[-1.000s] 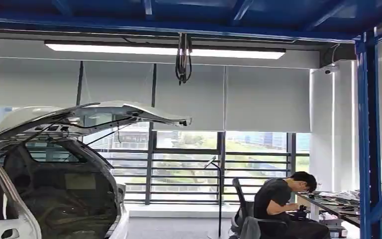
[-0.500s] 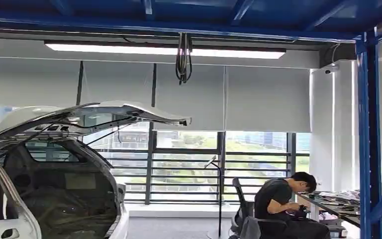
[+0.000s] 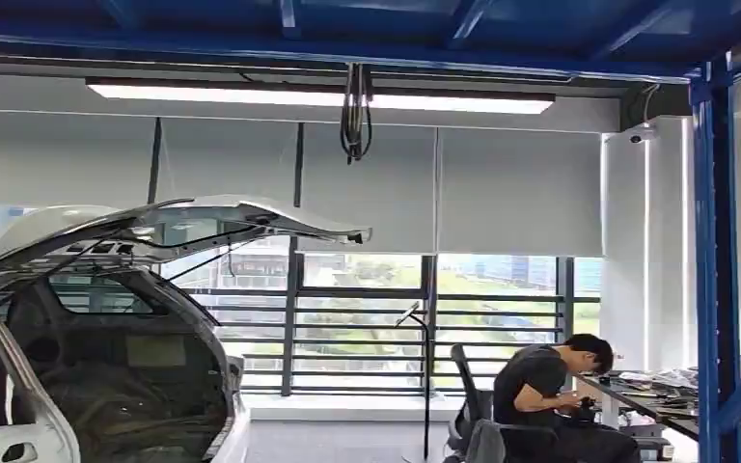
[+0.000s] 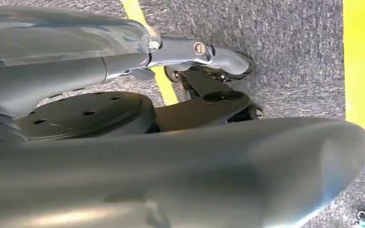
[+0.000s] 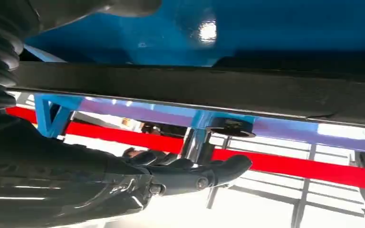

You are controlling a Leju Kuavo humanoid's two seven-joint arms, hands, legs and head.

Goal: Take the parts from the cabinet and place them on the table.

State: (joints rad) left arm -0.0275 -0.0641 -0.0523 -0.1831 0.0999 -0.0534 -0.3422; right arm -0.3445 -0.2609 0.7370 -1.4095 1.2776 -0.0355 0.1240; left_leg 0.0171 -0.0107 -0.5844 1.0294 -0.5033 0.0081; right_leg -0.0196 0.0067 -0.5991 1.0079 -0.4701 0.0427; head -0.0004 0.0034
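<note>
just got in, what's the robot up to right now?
Nothing is being handled yet. The head view looks across the room at a white car with its tailgate raised and a person seated at a desk; no cabinet or parts are in sight. The left robot hand hangs over grey floor with yellow lines, holding nothing. The right robot hand sits beneath a blue frame, its fingers near a metal post; whether it grips the post is unclear.

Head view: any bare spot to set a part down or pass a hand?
Bare: the grey floor between the white car and the seated person, broken only by a thin stand. Crowded: the desk in front of the person, covered with papers and small items.
</note>
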